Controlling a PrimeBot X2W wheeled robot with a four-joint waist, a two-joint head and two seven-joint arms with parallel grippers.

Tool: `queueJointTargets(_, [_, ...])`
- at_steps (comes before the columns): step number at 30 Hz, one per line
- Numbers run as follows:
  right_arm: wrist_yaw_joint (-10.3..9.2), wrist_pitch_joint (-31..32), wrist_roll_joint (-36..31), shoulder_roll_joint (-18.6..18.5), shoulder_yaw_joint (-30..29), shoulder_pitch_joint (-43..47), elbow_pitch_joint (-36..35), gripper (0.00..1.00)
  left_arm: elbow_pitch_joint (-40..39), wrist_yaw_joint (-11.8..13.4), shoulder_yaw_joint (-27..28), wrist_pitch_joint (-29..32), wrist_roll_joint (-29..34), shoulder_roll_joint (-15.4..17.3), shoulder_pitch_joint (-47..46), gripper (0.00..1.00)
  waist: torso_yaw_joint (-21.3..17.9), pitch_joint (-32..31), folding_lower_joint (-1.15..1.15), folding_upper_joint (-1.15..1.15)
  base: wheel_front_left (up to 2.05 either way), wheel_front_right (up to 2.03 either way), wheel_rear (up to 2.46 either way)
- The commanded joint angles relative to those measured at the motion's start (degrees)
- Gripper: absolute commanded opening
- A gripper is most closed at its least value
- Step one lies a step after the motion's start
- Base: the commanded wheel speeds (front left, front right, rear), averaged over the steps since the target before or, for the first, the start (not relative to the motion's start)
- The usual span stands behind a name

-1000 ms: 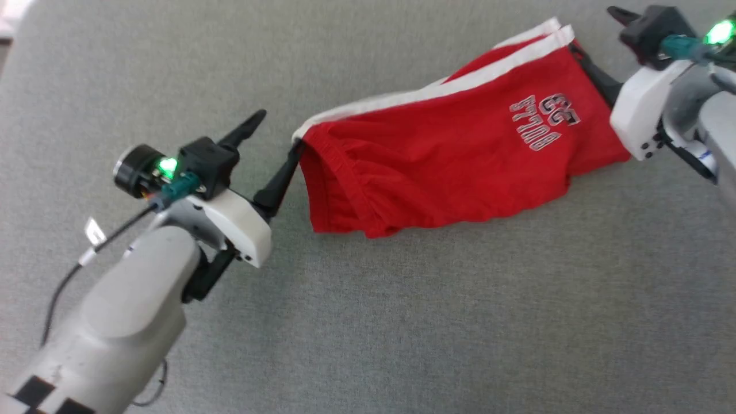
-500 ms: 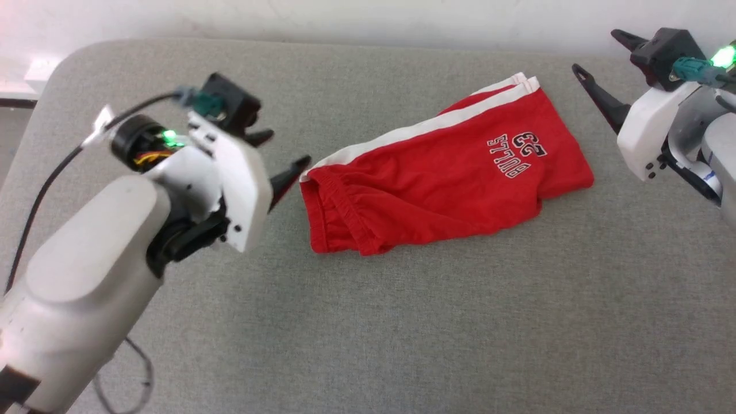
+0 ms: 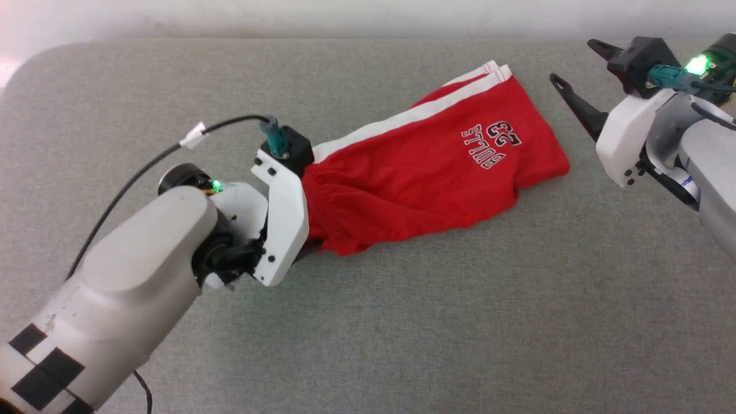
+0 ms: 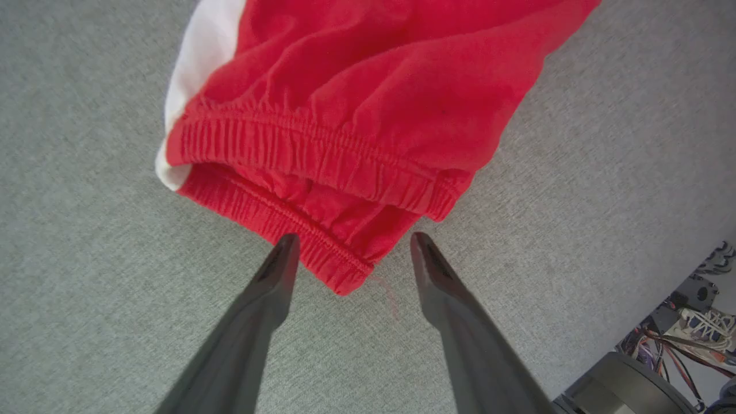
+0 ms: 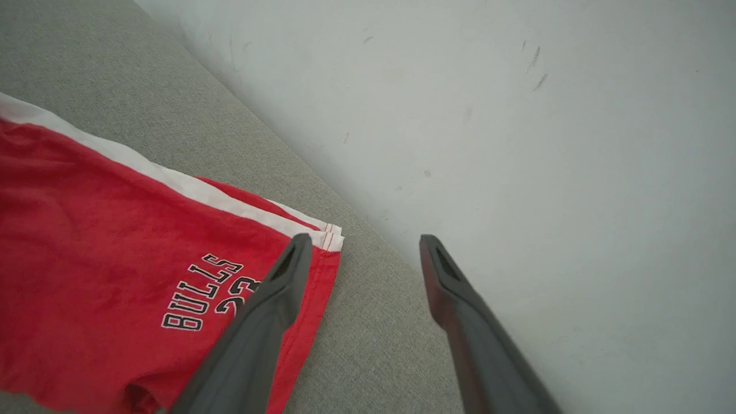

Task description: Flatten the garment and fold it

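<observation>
The red shorts (image 3: 425,172) lay on the grey table (image 3: 402,322), stretched slantwise, with the waistband (image 4: 299,149) toward the robot's left and the leg hems toward its right and the far edge. A white stripe (image 3: 402,118) ran along the far side, and the printed logo (image 3: 490,144) sat near the hem end. The cloth was rumpled and bunched at the waistband. The left end effector (image 4: 355,238) pointed at that end, its fingers spread to either side of the waistband's lower corner and gripping nothing; whether they touched cloth was unclear. The right end effector (image 3: 573,60) hung just beyond the hems, fingers likewise apart and empty, near the pale wall (image 5: 517,115).
</observation>
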Motion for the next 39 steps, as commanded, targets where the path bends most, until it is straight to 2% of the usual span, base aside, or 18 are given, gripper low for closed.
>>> queueJointTargets(1, [-0.08,-0.1,0.5,0.4,0.2,-0.3,0.2,1.00,0.9,-0.4,-0.8,0.2,0.4,-0.4,-0.3,1.00,-1.0,1.1,0.00,0.00,0.00,0.00,0.00])
queueJointTargets(9, [-0.08,-0.2,0.7,1.7,1.4,-2.0,0.9,1.00,6.5,-0.4,-6.5,-1.1,1.4,-1.6,0.1,1.00,-2.8,4.0,0.00,0.00,0.00,0.00,0.00])
queueJointTargets(10, [-0.08,-0.3,0.8,1.7,1.5,-2.1,1.0,1.00,6.5,-0.4,-7.7,-0.7,1.2,-1.6,0.1,0.89,-2.8,4.2,0.00,0.00,0.00,0.00,0.00])
queueJointTargets(11, [-0.08,-0.3,1.0,1.6,1.7,-2.3,1.1,1.00,6.2,-0.4,-8.9,-0.4,0.9,-1.4,-0.1,0.15,-2.7,4.3,0.00,0.00,0.00,0.00,0.00])
queueJointTargets(12, [-0.08,-0.3,1.1,1.3,1.8,-2.5,1.2,1.00,5.6,-0.4,-9.9,-0.5,0.7,-1.1,-0.4,0.00,-2.5,4.4,0.00,0.00,0.00,0.00,0.00])
queueJointTargets(15, [-0.08,0.9,1.9,0.2,2.7,-3.4,1.2,1.00,3.9,-0.4,-12.2,-2.7,0.3,-0.2,-1.7,0.00,-1.5,4.3,0.00,0.00,0.00,0.00,0.00])
queueJointTargets(17, [-0.08,4.0,3.6,-0.6,4.4,-3.9,0.0,1.00,3.3,-0.4,-12.5,-4.8,-0.7,0.0,-2.3,0.00,-0.8,4.1,0.00,0.00,0.00,0.00,0.00])
queueJointTargets(21, [-0.08,17.4,10.3,-3.9,8.4,-6.8,-6.4,1.00,1.4,-0.4,-12.9,-8.6,-1.9,0.4,-4.2,0.00,0.9,4.3,0.00,0.00,0.00,0.00,0.00])
queueJointTargets(24, [-0.08,30.4,16.1,-6.6,9.7,-9.3,-11.2,1.00,0.2,-0.4,-13.6,-10.8,-1.7,0.3,-5.9,0.00,2.5,5.4,0.00,0.00,0.00,0.00,0.00])
queueJointTargets(29, [-0.08,45.3,20.1,-9.1,10.3,-11.6,-14.2,1.00,-0.7,-0.4,-15.0,-13.0,-1.8,-1.0,-8.1,0.00,5.2,8.2,0.00,0.00,0.00,0.00,0.00])
queueJointTargets(32, [-0.08,48.4,21.1,-9.4,10.4,-11.4,-12.3,1.00,-1.0,-0.4,-15.8,-14.2,-1.5,-1.9,-9.2,0.00,7.0,9.9,0.00,0.00,0.00,0.00,0.00])
queueJointTargets(39, [-0.08,48.1,23.2,-7.8,10.1,-6.4,-6.6,1.00,-1.6,-0.4,-16.9,-16.4,-1.1,-2.5,-10.3,0.00,9.1,12.0,0.00,0.00,0.00,0.00,0.00])
